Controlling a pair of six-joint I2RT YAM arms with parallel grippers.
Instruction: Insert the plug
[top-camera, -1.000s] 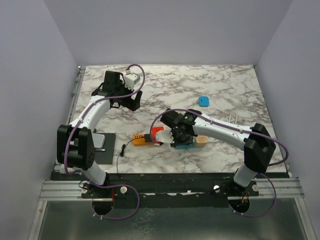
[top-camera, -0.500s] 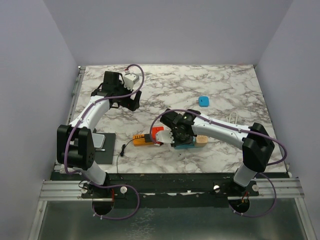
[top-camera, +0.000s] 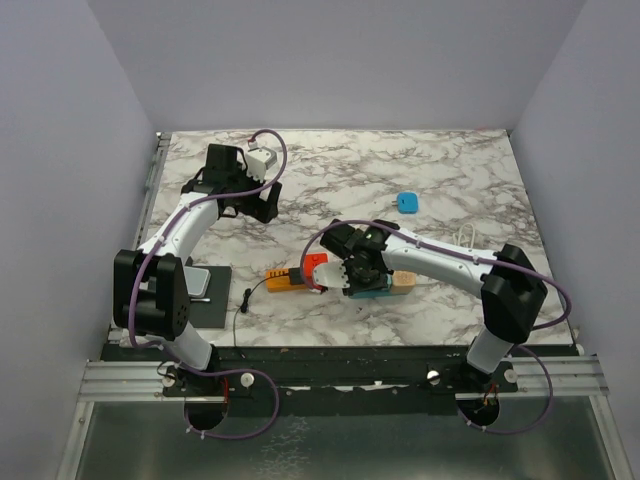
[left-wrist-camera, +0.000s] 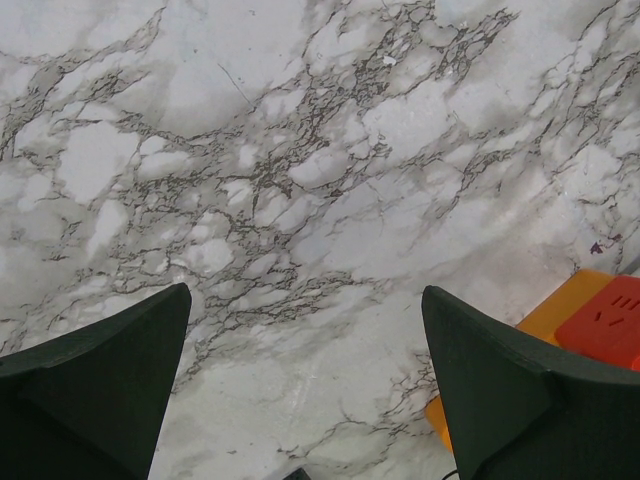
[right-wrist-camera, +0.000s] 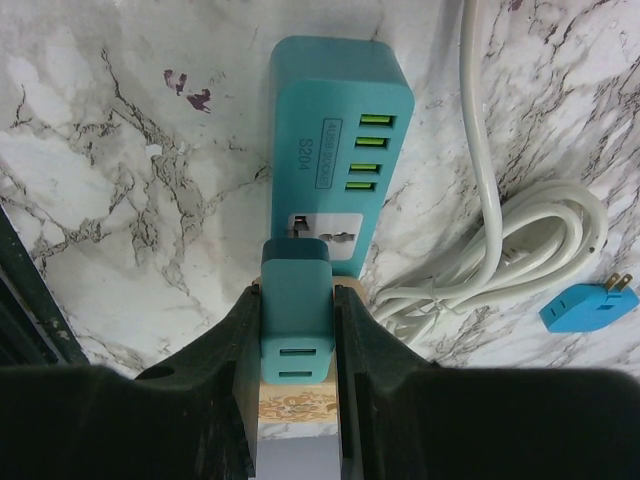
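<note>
My right gripper (right-wrist-camera: 297, 340) is shut on a teal plug adapter (right-wrist-camera: 296, 310), one finger on each side. The plug is held just above the white socket face of a teal power strip (right-wrist-camera: 335, 130) with green USB ports; its prongs are hidden. In the top view the right gripper (top-camera: 355, 272) sits over that strip (top-camera: 370, 291) at the table's front middle. My left gripper (top-camera: 262, 205) is open and empty over bare marble at the back left, and its dark fingers (left-wrist-camera: 110, 360) stand wide apart.
An orange power strip (top-camera: 285, 278) with a red part (top-camera: 316, 264) lies left of the right gripper and shows in the left wrist view (left-wrist-camera: 590, 320). A small blue plug (top-camera: 407, 202), a coiled white cable (right-wrist-camera: 520, 240), a wooden block (top-camera: 402, 282) and a black base plate (top-camera: 205, 290) lie around.
The left gripper has drifted slightly to the left. The right gripper and the teal plug have barely moved.
</note>
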